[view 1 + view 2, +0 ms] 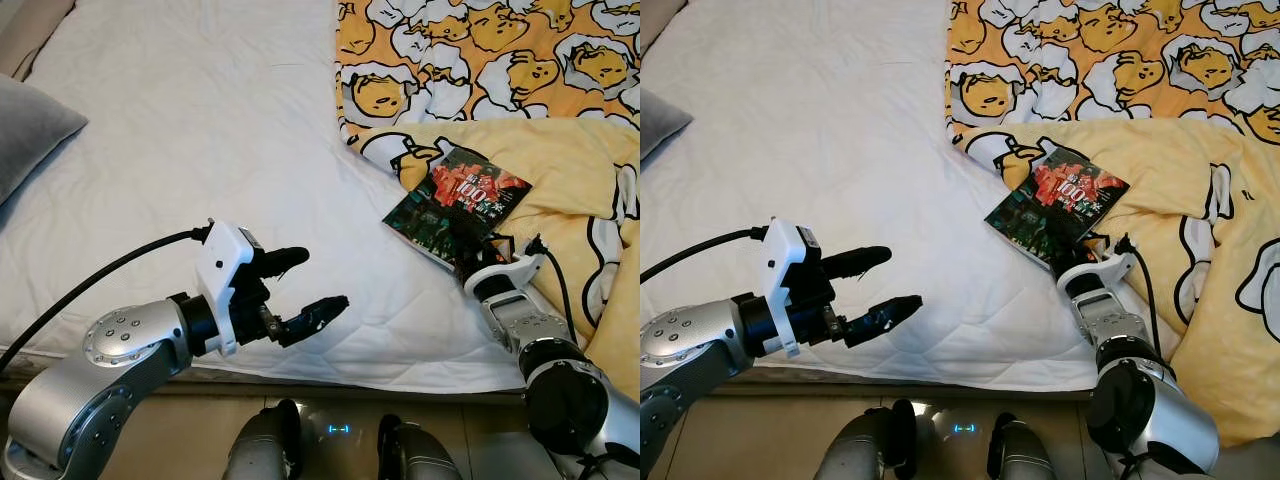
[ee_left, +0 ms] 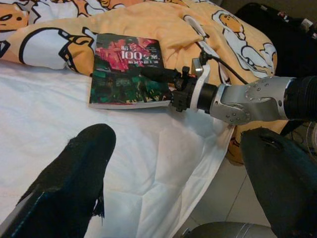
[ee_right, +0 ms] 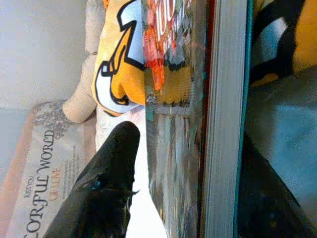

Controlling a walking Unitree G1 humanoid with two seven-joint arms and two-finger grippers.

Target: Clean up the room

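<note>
Right gripper [image 1: 470, 250]: open around book [image 1: 457, 205], one finger above the cover, one beneath.
Left gripper [image 1: 312, 283]: fingers apart, over white sheet [image 1: 200, 130].
Book: beyond it, yellow blanket [image 1: 500, 60].

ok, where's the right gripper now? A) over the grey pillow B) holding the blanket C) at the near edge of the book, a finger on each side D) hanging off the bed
C: the right gripper is at the book's near edge; the right wrist view shows one finger over the cover and the other under the pages.
</note>
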